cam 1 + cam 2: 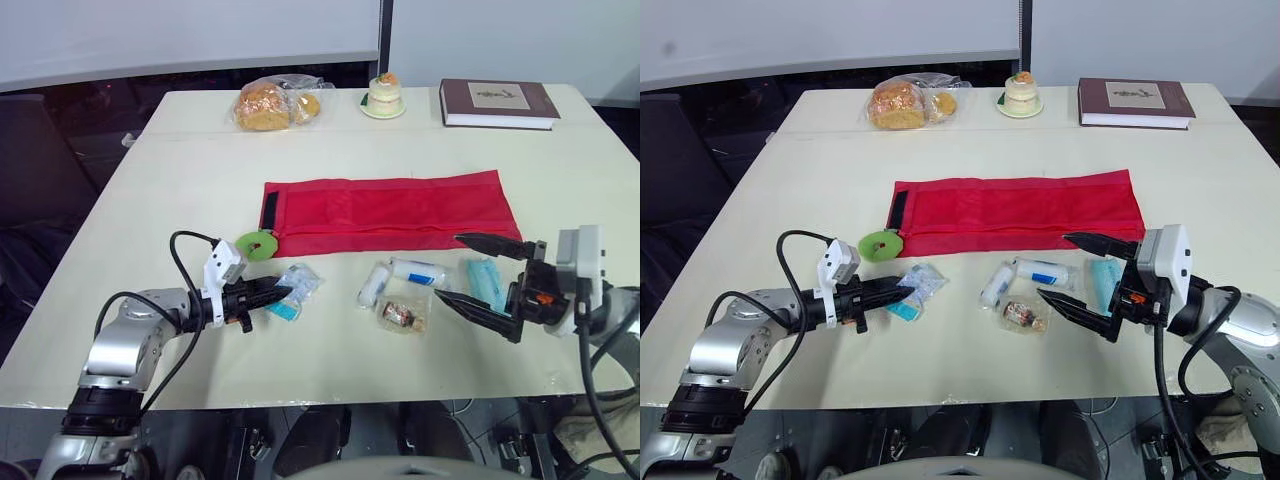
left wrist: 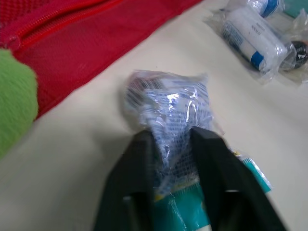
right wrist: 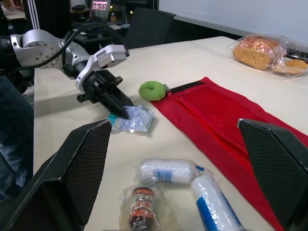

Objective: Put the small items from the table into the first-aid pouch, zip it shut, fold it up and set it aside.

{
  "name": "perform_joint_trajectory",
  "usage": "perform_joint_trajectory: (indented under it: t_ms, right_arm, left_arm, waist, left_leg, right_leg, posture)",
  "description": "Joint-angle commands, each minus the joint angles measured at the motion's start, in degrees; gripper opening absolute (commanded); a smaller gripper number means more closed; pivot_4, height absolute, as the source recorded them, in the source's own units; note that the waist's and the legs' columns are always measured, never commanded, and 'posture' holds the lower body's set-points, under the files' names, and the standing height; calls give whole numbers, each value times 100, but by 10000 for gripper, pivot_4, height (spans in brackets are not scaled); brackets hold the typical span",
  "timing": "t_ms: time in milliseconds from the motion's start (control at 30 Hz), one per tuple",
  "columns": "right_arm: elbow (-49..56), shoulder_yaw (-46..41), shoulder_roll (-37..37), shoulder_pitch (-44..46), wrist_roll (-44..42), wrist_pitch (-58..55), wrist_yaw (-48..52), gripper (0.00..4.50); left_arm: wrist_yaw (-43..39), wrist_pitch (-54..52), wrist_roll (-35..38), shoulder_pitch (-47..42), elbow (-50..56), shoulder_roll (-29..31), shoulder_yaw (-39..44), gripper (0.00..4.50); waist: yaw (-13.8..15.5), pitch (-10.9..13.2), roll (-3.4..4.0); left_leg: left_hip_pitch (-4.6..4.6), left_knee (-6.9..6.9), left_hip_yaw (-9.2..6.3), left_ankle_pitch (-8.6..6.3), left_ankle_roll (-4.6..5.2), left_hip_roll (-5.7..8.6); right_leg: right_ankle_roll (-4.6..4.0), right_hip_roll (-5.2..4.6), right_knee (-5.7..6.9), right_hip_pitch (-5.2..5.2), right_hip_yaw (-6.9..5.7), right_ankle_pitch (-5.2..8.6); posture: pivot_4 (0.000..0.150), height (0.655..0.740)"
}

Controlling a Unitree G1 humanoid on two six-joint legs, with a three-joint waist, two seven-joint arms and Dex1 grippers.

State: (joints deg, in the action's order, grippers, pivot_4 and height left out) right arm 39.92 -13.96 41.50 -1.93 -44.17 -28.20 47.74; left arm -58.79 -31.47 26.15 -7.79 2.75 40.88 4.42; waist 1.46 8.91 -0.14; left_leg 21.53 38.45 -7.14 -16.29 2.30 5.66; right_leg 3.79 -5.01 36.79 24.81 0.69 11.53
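— What lies on the desk (image 1: 180, 180)?
— One red first-aid pouch (image 1: 400, 210), flat, long axis side to side, beyond both sets of fingers. Two bandage rolls (image 1: 373, 283) (image 1: 418, 272), one teal packet (image 1: 487, 282) and one wrapped brown item (image 1: 402, 314).
— The fingers?
— The left gripper (image 1: 282, 292) is clamped on one gauze packet (image 1: 303, 278). The right gripper (image 1: 450, 268) is spread wide and empty, with the rolls just ahead.

No lettering could be read anywhere. The white bandage roll (image 2: 250, 36) carried a blue-printed label and the plastic packet (image 2: 168, 110) bore fine blue print, both too blurred to make out. The brown book (image 1: 497, 103), at one o'clock on the bench (image 1: 200, 160), showed a pale cover plate whose markings were too small to read.
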Motion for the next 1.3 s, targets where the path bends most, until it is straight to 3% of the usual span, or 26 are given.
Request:
perform_joint_trajectory:
  t_ms: [33,233,433,633,800,967,1167,1300]
  right_arm:
    - [164,35,-83,51,-285,-183,-285,45000]
    - [257,429,-447,519,-1027,-1176,-1646,45000]
    - [-241,738,-1136,1525,-2276,-2215,-3458,45000]
    - [-832,1070,-2055,2330,-3550,-2476,-5348,45000]
    - [-1180,1328,-2698,2649,-3861,-2407,-6380,45000]
    - [-1295,1309,-2871,2741,-3910,-2325,-6732,45000]
    - [-1395,1287,-2879,2782,-3771,-2225,-6829,18502]
    - [-1428,1302,-2858,2814,-3701,-2205,-6791,3668]
  left_arm:
    - [163,-300,282,-2,292,-174,83,230]
    - [999,-849,1061,-460,1118,-1052,331,22]
    - [1948,-920,1236,-1027,1444,-1832,330,22]
    - [2504,-769,1212,-1260,1663,-2348,129,22]
    - [2727,-625,1144,-1314,1724,-2624,-41,22]
    - [2769,-552,1134,-1244,1793,-2681,-181,22]
    - [2742,-505,1145,-1222,1766,-2635,-221,0]
    - [2709,-481,1150,-1250,1691,-2585,-207,0]
  waist:
    - [-1,0,0]
    - [-9,9,-14]
    - [-76,8,-15]
    - [-78,8,-16]
    - [-79,7,-16]
    - [-87,7,-16]
    - [-96,7,-15]
    - [-105,7,-15]
  left_leg:
    - [0,0,0,0,0,0]
    - [12,8,-17,1,-2,0]
    - [12,7,-16,4,-7,0]
    - [17,2,-13,5,-8,1]
    - [17,3,-3,7,-10,3]
    - [23,3,9,7,-10,1]
    - [22,2,12,7,-10,0]
    - [22,2,14,7,-10,0]
  right_leg:
    - [0,0,0,0,1,0]
    - [-1,0,-1,3,2,0]
    - [-1,2,0,7,7,-1]
    - [-2,6,1,18,12,-2]
    - [-10,34,2,21,8,-7]
    - [-8,38,10,37,17,-9]
    - [-8,44,10,38,19,-9]
    - [-8,44,10,39,20,-9]
  posture:
    - [1500,7289]
    - [1500,7289]
    - [1500,7289]
    - [1500,7289]
    - [1500,7289]
    - [1500,7289]
    - [1500,7289]
    - [1500,7289]
